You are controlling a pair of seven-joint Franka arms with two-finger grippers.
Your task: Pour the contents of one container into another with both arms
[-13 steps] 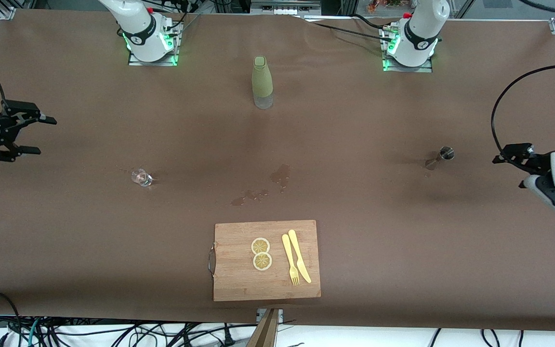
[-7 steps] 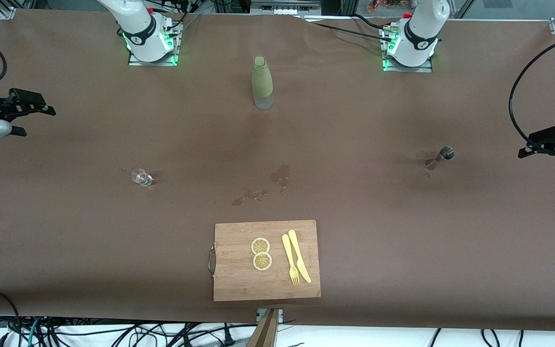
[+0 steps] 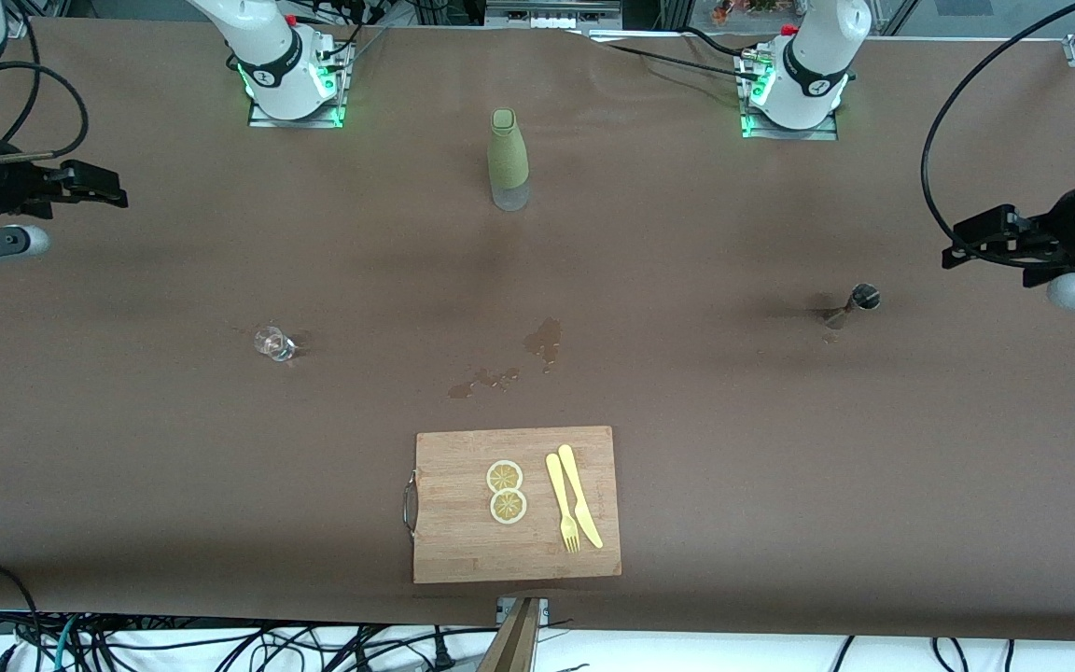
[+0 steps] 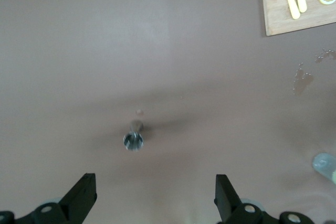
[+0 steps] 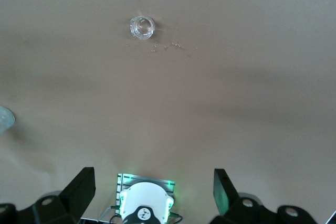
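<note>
A small clear glass point(image 3: 273, 343) point(image 5: 142, 27) stands on the brown table toward the right arm's end. A small metal jigger point(image 3: 859, 301) point(image 4: 133, 139) stands toward the left arm's end. My right gripper point(image 3: 99, 191) point(image 5: 153, 195) hangs open and empty over the right arm's end of the table, well apart from the glass. My left gripper point(image 3: 967, 245) point(image 4: 153, 203) hangs open and empty over the left arm's end, high above the table and well away from the jigger.
A green sleeved bottle point(image 3: 507, 159) stands between the arm bases. A wooden cutting board point(image 3: 463, 551) near the front edge carries two lemon slices point(image 3: 506, 491), a yellow fork and a yellow knife. Wet spots point(image 3: 542, 341) mark the table's middle.
Both arms have swung and turned at the table's ends. The left gripper ended up farther from the jigger. Glass, jigger and bottle have not moved.
</note>
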